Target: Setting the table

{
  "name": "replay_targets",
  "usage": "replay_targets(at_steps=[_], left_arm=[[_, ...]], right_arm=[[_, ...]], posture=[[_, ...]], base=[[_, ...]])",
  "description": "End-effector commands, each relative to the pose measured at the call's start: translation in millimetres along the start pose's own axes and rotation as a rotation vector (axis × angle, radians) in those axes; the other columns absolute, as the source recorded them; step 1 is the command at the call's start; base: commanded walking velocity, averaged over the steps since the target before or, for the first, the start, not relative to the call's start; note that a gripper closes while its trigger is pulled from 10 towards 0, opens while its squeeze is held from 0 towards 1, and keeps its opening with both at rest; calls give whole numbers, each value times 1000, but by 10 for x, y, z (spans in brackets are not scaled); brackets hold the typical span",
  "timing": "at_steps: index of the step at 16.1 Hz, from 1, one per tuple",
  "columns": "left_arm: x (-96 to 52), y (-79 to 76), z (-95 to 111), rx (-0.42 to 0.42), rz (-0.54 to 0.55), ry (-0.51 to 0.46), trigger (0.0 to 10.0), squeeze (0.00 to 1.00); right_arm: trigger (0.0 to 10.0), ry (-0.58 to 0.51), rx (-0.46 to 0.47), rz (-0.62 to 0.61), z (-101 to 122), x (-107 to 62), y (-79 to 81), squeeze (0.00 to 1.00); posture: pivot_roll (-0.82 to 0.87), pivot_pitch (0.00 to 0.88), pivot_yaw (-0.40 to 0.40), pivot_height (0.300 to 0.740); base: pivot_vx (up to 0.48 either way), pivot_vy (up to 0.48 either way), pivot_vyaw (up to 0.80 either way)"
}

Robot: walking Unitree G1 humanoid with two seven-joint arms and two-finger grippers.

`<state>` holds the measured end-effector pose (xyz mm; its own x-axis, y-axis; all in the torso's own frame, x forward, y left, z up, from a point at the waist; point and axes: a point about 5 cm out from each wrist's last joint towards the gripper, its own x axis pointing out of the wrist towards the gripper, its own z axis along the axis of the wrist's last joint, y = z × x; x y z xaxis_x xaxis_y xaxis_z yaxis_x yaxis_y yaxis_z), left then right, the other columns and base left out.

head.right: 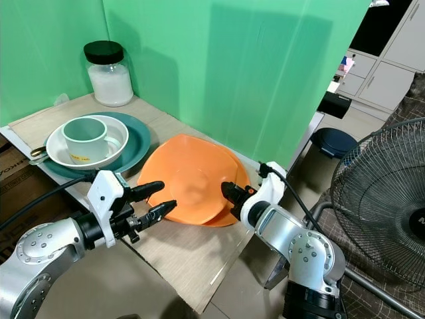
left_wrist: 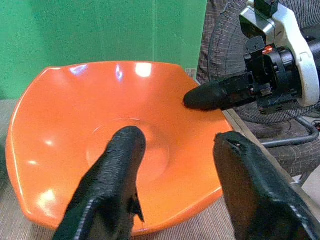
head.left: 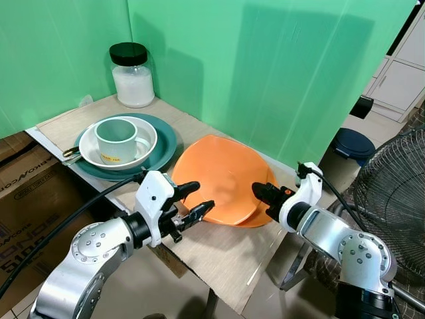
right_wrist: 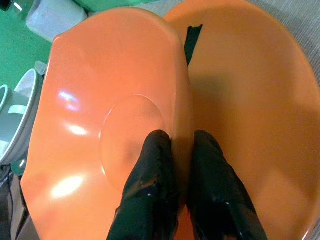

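right wrist view: right gripper [right_wrist: 180, 165] pinches rim of orange bowl [right_wrist: 100, 115], tilted off a plate [right_wrist: 260, 100] near table's front edge. left gripper [head.left: 192, 203] open at its near rim. step looks like separating bowl from plate; next needs a clean lift.

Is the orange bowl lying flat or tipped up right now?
Tipped. The right pincer pinches the orange bowl's rim, raising that edge off the lower orange plate.
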<state>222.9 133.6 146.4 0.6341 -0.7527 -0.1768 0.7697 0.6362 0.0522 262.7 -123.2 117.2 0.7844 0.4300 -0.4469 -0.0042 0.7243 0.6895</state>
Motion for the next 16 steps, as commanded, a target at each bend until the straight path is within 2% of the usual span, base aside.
replay_targets(at_steps=[1, 4, 6, 9, 10, 11, 12, 13, 14, 15, 16], left_arm=[[19, -29, 67, 18, -13, -17, 10000, 1000], [-10, -24, 67, 25, 1, -17, 10000, 1000], [-3, 3, 114, 31, 17, -40, 10000, 1000], [30, 64, 189, 46, 74, -85, 10000, 1000], [39, 76, 178, 63, 97, -83, 10000, 1000], [55, 80, 176, 75, 111, -86, 10000, 902], [61, 82, 179, 78, 117, -90, 10000, 902], [96, 94, 193, 84, 135, -96, 10000, 420], [106, 102, 199, 89, 144, -99, 10000, 325], [122, 120, 211, 93, 165, -111, 10000, 188], [138, 150, 224, 92, 203, -127, 10000, 110]], right_arm=[[0, 38, 31, -11, -133, 46, 28, 0], [0, 27, 31, -10, -123, 42, 30, 0], [0, -44, 69, 12, -36, 17, 49, 0], [0, -298, 57, 54, 299, -207, 72, 0], [0, -393, -31, 52, 401, -344, 88, 0], [0, -456, -160, 62, 462, -477, 122, 0], [0, -484, -193, 67, 480, -521, 132, 0], [0, -540, -244, 85, 516, -666, 139, 0], [0, -554, -251, 86, 519, -708, 134, 0], [0, -574, -293, 85, 502, -793, 119, 0], [0, -601, -317, 72, 471, -889, 86, 0]], posture=[[92, 0, -70, 740], [95, 0, -67, 740], [93, 0, -62, 740], [86, 0, -57, 740], [82, 0, -54, 740], [77, 0, -52, 740], [72, 0, -49, 740], [64, 0, -45, 740], [62, 0, -45, 740], [56, 0, -44, 740], [47, 0, -37, 740]], base=[[0, 0, 0], [0, 0, 0], [0, 0, 0], [0, 0, 0], [0, 0, 0], [0, 0, 0], [0, 0, 0], [0, 0, 0], [0, 0, 0], [0, 0, 0], [0, 0, 0]])
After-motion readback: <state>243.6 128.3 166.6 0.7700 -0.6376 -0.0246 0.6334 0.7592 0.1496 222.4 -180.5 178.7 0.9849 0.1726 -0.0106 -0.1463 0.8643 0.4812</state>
